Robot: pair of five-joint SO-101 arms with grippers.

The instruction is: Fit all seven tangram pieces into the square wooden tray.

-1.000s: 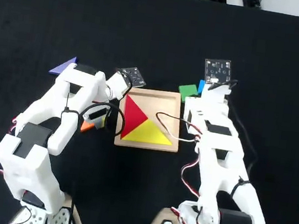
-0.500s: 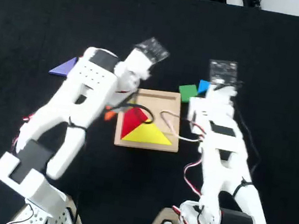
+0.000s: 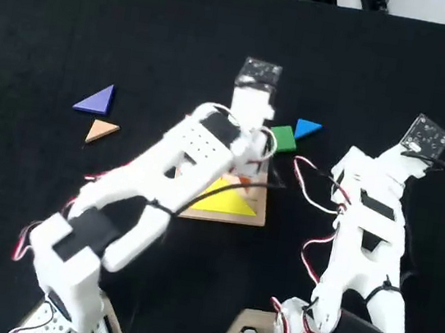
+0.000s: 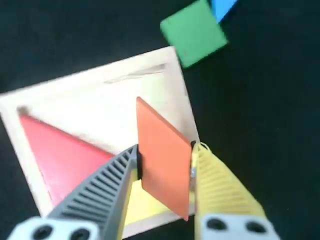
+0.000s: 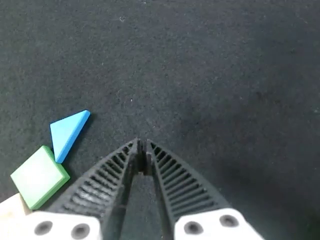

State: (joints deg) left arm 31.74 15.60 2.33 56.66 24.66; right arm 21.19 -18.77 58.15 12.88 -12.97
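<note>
- Placing step in hand: left gripper (image 4: pixel 165 151) clamped on the orange piece (image 4: pixel 162 165), gripped across its narrow width and held above the tray (image 4: pixel 90 75), over the side nearest the green square (image 4: pixel 194 32).
- Already lying in the tray: red triangle (image 4: pixel 60 155) and yellow triangle (image 4: pixel 134 209), touching along one edge; bare pale wood across the rest of the floor.
- Right gripper (image 5: pixel 142 150) pinched together on nothing, hanging over the black table (image 3: pixel 59 28) near the blue triangle (image 5: pixel 67 132).
- Out on the table: green square and blue triangle just beside one tray corner; purple triangle (image 3: pixel 95 101) and tan triangle (image 3: pixel 102 130) close together off to the left of the tray.
- By that count, two of seven seated and a third in the jaws, so early going.
- Next, most likely: turn the orange piece until its long edges line up with the yellow triangle's edge or the rim, lower it flat onto bare wood, then spread the jaws.
- Worth watching: a corner catching on the rim, or landing on top of the yellow triangle instead of beside it.
</note>
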